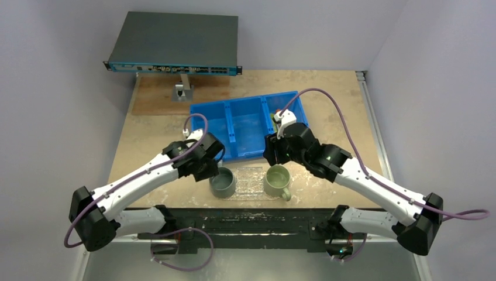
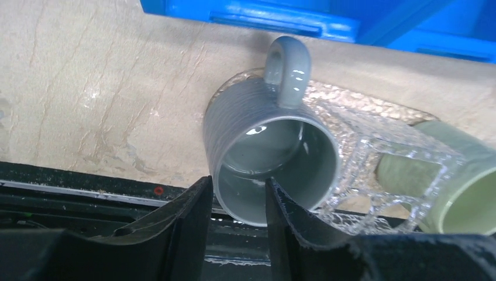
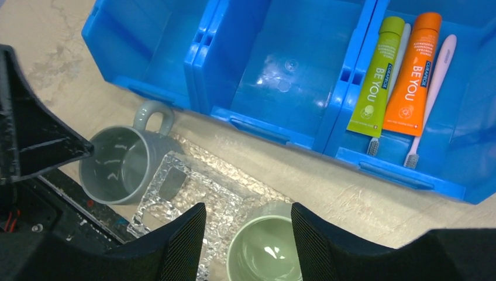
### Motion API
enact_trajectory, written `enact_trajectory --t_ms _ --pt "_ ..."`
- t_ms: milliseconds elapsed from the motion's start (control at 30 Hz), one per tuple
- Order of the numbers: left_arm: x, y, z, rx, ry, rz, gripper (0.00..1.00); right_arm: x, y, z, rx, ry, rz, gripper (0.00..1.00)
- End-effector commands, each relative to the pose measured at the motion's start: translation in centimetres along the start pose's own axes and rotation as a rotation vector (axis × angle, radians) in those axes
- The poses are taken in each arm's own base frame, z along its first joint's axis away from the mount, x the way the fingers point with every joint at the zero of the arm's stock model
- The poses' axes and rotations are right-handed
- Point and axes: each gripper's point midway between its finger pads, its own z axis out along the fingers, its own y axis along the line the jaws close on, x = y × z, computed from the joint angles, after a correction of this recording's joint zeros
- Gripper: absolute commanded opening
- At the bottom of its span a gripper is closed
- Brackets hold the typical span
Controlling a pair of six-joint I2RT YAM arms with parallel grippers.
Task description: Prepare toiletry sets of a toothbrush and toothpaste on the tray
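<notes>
In the blue bin's (image 3: 281,126) right compartment lie a green tube (image 3: 374,82) and an orange tube (image 3: 412,73). One pale toothbrush (image 3: 399,55) lies between them, a pinkish toothbrush (image 3: 436,76) to the orange tube's right. The clear pebbled tray (image 1: 250,178) (image 2: 362,117) (image 3: 216,187) lies in front of the bin. My left gripper (image 2: 238,181) (image 1: 205,164) is open, straddling the near rim of the grey mug (image 2: 269,146) at the tray's left end. My right gripper (image 3: 248,228) (image 1: 275,153) hangs open above the green mug (image 3: 266,252) at the tray's right end.
The bin's left and middle compartments (image 3: 275,58) hold nothing. A dark network switch (image 1: 174,44) on a stand sits at the back left over a brown board (image 1: 153,96). The table's black front edge (image 2: 88,193) runs just in front of the mugs.
</notes>
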Motion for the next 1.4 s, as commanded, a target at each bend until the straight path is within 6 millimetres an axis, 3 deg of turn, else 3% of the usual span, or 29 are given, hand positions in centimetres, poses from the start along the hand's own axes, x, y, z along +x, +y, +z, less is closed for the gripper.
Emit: enact_trajectory --t_ms 0,133,367,767,833,1100,1367 --pt "-2.6 -0.8 -3.2 0.077 -0.107 0.035 0.39 -2.6 0.1 0.5 0.025 -0.055 -0.008 0.58" --pt "-3.9 -1.0 -5.1 0.117 -0.158 0.075 0.45 -3.6 -0.1 1.6 0.060 -0.064 -0.016 0.59" --pt "-6.1 -0.7 -8.3 0.153 -0.247 0.166 0.52 -5.2 -2.3 4.1 0.199 -0.083 -0.011 0.63" --pt "-8.8 -0.6 -14.0 0.283 -0.404 0.332 0.57 -5.9 -5.7 8.9 0.317 -0.070 0.063 0.66" --pt "-8.9 -0.5 -14.3 0.288 -0.419 0.358 0.58 -5.9 -6.8 9.7 0.338 -0.064 0.085 0.66" --pt "-9.4 0.0 -14.2 0.272 -0.466 0.428 0.63 -5.6 -8.0 13.1 0.349 -0.020 0.114 0.65" --pt "-9.7 0.2 -13.0 0.255 -0.499 0.471 0.65 -5.3 -9.0 15.5 0.362 0.022 0.125 0.54"
